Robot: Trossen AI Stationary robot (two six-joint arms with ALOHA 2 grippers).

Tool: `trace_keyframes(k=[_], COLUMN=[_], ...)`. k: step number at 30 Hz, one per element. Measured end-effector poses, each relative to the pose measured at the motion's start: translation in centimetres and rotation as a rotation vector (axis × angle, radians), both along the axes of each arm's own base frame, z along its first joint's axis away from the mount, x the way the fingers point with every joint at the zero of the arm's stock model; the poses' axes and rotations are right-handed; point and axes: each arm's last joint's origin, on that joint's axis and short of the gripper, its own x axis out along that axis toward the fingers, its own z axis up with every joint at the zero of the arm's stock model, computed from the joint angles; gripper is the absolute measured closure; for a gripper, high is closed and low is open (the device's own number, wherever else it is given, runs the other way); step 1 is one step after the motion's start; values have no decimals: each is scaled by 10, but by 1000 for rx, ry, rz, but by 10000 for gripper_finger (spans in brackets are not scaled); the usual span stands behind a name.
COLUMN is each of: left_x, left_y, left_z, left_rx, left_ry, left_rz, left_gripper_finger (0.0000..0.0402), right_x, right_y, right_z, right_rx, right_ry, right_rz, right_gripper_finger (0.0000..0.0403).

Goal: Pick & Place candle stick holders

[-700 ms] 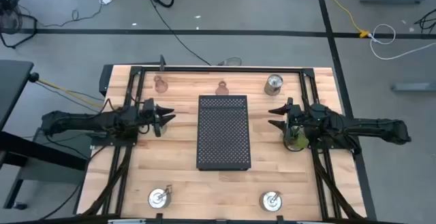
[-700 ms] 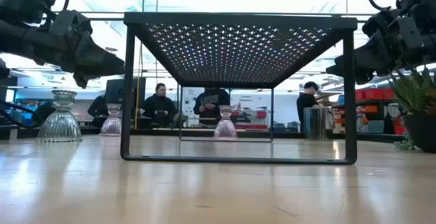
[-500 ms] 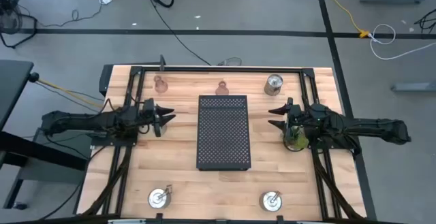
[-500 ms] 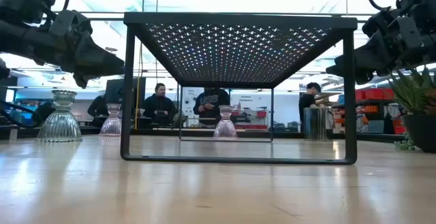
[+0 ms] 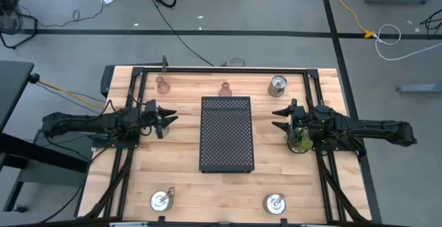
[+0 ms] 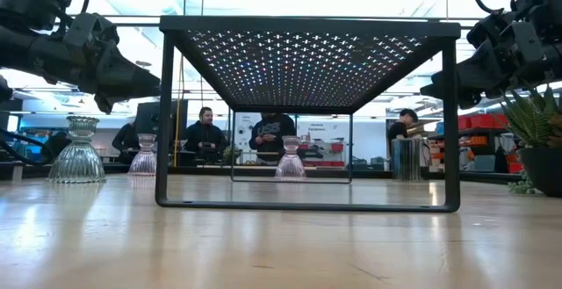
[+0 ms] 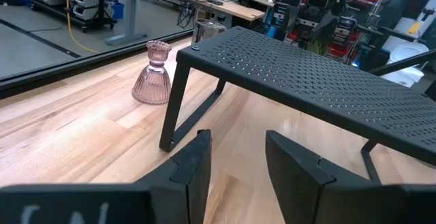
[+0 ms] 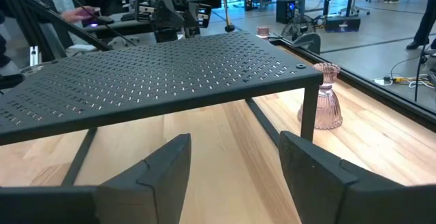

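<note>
Glass holder (image 6: 291, 158) partly behind blk tray (image 6: 307, 61) legs, low view.

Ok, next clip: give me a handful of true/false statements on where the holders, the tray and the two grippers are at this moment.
1. The black perforated tray stands mid-table between the two arms. True.
2. The left gripper holds a silver holder. False: it holds nothing and hovers left of the tray.
3. Two silver holders stand at the near edge of the table. True.
4. A pink glass holder sits on top of the tray. False: it stands on the wood just beyond the tray's far end.
5. The right gripper hovers right of the tray, empty. True.
</note>
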Motion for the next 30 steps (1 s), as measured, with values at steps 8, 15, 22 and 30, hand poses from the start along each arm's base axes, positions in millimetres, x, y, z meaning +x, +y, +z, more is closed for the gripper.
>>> trace_keyframes(k=[8,15,22,30], left_x=[0,0,0,1], left_y=[0,0,0,0], left_z=[0,0,0,5], left_rx=[0,0,0,3], left_ry=[0,0,0,-49], left_rz=[0,0,1,8], left_gripper_finger=[259,259,259,259], right_x=[0,0,0,0], right_y=[0,0,0,0], right_z=[0,0,0,0], right_rx=[0,0,0,0], right_ry=[0,0,0,0], right_rz=[0,0,0,0], right_gripper_finger=[179,179,179,179])
